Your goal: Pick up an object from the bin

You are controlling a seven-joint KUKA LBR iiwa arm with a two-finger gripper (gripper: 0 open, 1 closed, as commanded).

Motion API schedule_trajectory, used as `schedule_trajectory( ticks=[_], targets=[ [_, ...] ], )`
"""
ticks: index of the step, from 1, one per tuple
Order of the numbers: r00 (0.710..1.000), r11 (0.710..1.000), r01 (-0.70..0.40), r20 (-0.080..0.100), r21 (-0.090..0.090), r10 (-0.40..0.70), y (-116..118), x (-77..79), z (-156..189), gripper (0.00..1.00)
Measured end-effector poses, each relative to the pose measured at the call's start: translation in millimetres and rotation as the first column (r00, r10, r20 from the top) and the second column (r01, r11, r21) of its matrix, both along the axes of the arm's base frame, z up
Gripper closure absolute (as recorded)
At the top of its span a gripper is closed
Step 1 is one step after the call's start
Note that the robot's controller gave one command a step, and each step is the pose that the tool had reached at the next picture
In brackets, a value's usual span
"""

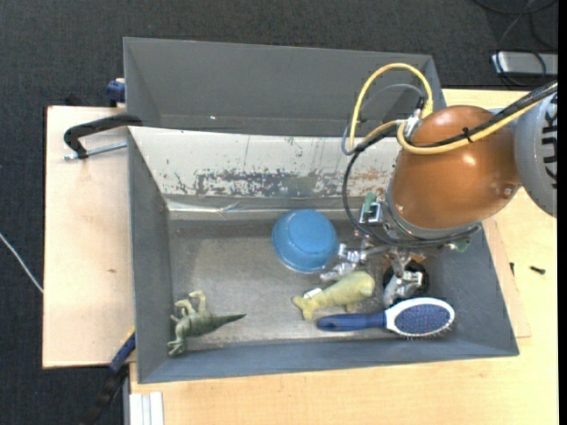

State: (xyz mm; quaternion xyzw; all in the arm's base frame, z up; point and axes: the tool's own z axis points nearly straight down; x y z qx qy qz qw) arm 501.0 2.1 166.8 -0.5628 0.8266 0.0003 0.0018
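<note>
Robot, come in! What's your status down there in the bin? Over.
Gripper open, low in the bin. Pale yellow toy right under it, not held. Blue brush and blue bowl close by.

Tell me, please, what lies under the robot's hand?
A pale yellow toy lies under the hand, a blue brush beside it. The arm's orange cover hides whatever lies behind it.

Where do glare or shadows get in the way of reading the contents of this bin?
Camera view: the bin's back wall throws a bright band of glare above its scratched strip. The arm's orange cover carries small highlights and shades the floor round the gripper. The blue bowl, pale yellow toy and green dinosaur lie evenly lit.
</note>
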Motion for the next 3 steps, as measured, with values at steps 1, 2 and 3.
schedule_trajectory(
  ticks=[1,2,3],
  targets=[
    [0.967,0.968,0.251,-0.034,-0.008,-0.251,-20.4,51.9,-94.2,0.00],
    [0.966,0.966,0.258,-0.013,-0.004,-0.258,-21.8,57.0,-91.3,1.00],
    [0.979,0.979,0.205,0.012,0.002,-0.205,-28.8,67.7,55.6,1.00]
  ],
)
